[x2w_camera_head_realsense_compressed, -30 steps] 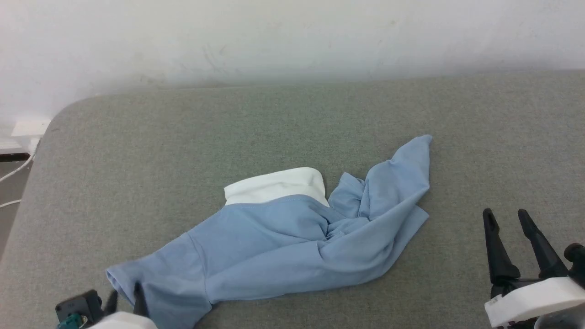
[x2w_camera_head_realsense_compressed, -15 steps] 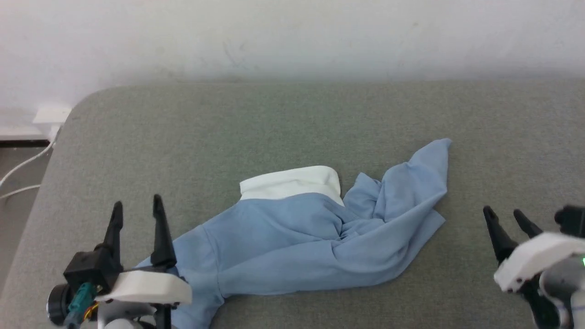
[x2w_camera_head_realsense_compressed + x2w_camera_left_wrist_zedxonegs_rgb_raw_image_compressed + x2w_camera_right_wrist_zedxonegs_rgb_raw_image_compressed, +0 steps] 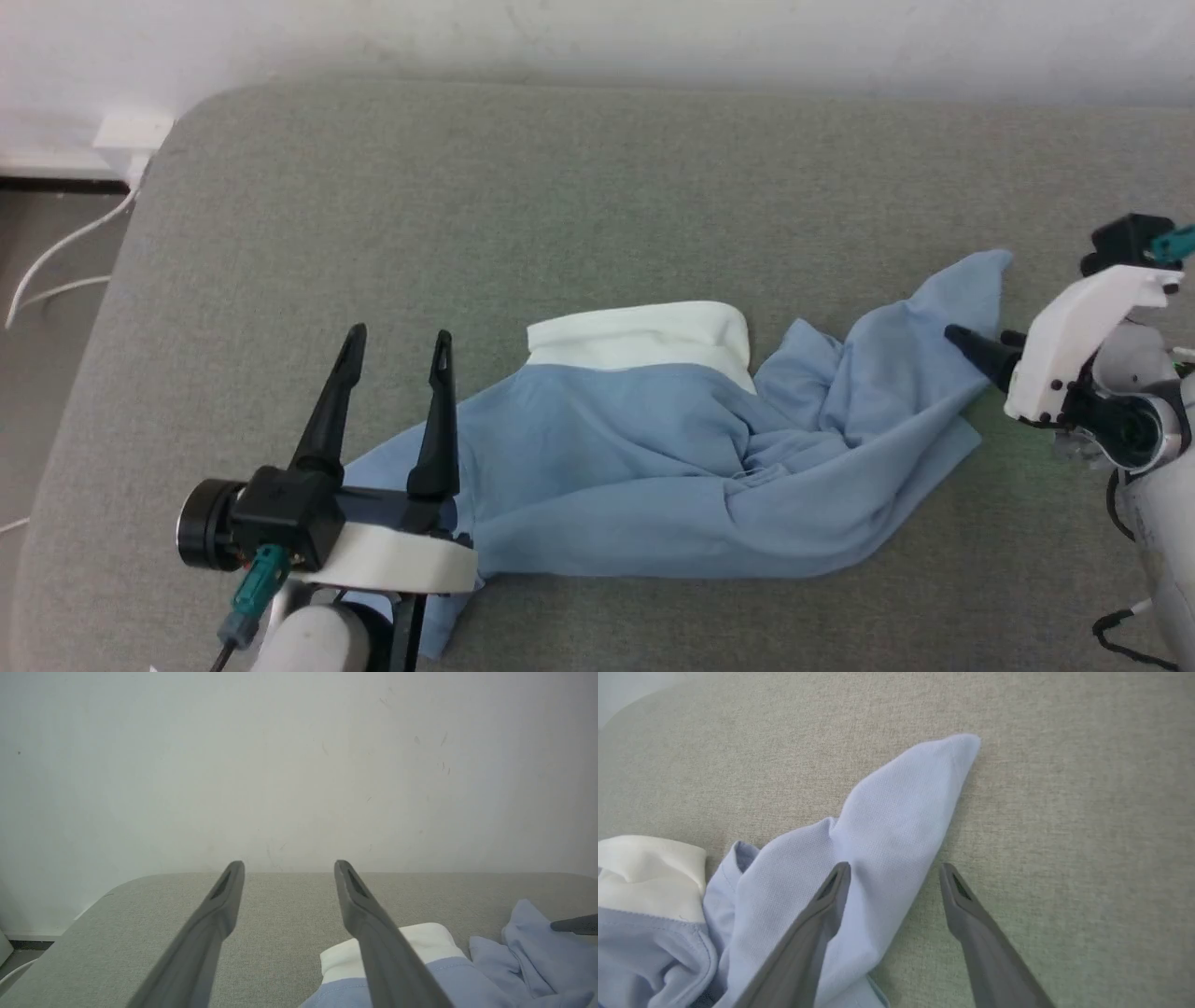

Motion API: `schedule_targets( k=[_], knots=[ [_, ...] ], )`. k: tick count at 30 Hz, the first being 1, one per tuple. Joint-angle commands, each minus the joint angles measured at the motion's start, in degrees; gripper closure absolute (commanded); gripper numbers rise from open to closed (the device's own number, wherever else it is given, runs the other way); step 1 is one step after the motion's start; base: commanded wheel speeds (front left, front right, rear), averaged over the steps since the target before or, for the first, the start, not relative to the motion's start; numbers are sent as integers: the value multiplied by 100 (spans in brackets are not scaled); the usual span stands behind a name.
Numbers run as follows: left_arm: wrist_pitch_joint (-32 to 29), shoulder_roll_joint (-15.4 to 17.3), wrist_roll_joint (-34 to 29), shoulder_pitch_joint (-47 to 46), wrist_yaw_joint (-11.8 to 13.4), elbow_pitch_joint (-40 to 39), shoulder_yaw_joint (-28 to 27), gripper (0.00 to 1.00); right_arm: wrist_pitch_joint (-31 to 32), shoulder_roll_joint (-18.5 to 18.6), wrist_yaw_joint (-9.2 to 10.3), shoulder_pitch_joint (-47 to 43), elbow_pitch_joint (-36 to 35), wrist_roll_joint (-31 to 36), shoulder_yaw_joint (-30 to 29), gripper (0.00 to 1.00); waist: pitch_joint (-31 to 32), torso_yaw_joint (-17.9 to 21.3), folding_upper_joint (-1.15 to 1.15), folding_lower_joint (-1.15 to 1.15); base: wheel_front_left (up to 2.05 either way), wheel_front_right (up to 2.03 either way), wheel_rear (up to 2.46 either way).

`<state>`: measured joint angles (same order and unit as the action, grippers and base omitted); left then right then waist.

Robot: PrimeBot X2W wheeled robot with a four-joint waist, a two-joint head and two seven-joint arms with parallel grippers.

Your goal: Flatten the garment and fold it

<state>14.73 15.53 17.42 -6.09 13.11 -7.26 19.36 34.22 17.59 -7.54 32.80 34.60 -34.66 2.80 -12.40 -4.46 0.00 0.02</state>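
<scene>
The garment (image 3: 653,467) lies crumpled on the grey table (image 3: 560,187): light blue cloth with a white collar (image 3: 639,334) at its far side and a pointed corner (image 3: 980,280) reaching right. My left gripper (image 3: 399,336) is open above the garment's left sleeve end, with nothing between its fingers. The left wrist view has this gripper (image 3: 288,864) open over bare table, the collar (image 3: 420,938) to its right. My right gripper (image 3: 980,338) points left at the pointed corner. In the right wrist view it (image 3: 894,867) is open, one finger over the blue cloth (image 3: 887,821) and the other over the table.
A pale wall (image 3: 653,37) runs behind the table. The table's rounded far-left corner (image 3: 187,112) is close to a white wall box (image 3: 131,131) and white cables (image 3: 56,261) on the floor. Bare table surface lies beyond and in front of the garment.
My left gripper has opened, let go of the sleeve end and risen above it. My right gripper has swung in to the garment's right corner. The head camera has tilted down.
</scene>
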Motion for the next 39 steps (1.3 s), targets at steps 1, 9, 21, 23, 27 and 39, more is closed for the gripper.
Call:
schedule_targets(
  k=[1, 9, 21, 23, 27, 39],
  knots=[
    [26, -32, -62, -88, -54, 46, -28, 0, 162, 33, 5, 113, 133, -65, 133, 0, -172, -167, 0, -2, 0, 0, 0],
    [27, -255, -166, -104, -194, 261, -146, 0, 1206, 170, 5, 254, 798, -471, 793, 100, -147, -209, 0, -2, 0, 0, 0],
    [27, -371, -196, 317, -285, 435, -554, 0, -768, 927, 5, -490, -1208, -900, 711, 100, 472, 236, 0, -2, 0, 0, 0],
    [27, -379, -194, 414, -294, 431, -598, 0, -965, 1051, 5, -1136, -1765, -834, 364, 100, 576, 314, 0, -2, 0, 0, 0],
    [27, -370, -173, 644, -293, 439, -702, 0, -963, 766, 5, -2888, -2880, -565, -615, 100, 788, 479, 0, -2, 0, 0, 0],
    [10, -268, -45, 964, -285, 557, -894, 0, -82, -1280, 5, -5654, -4441, 255, -1853, 0, 988, 752, 0, -2, 0, 0, 0]
  ],
)
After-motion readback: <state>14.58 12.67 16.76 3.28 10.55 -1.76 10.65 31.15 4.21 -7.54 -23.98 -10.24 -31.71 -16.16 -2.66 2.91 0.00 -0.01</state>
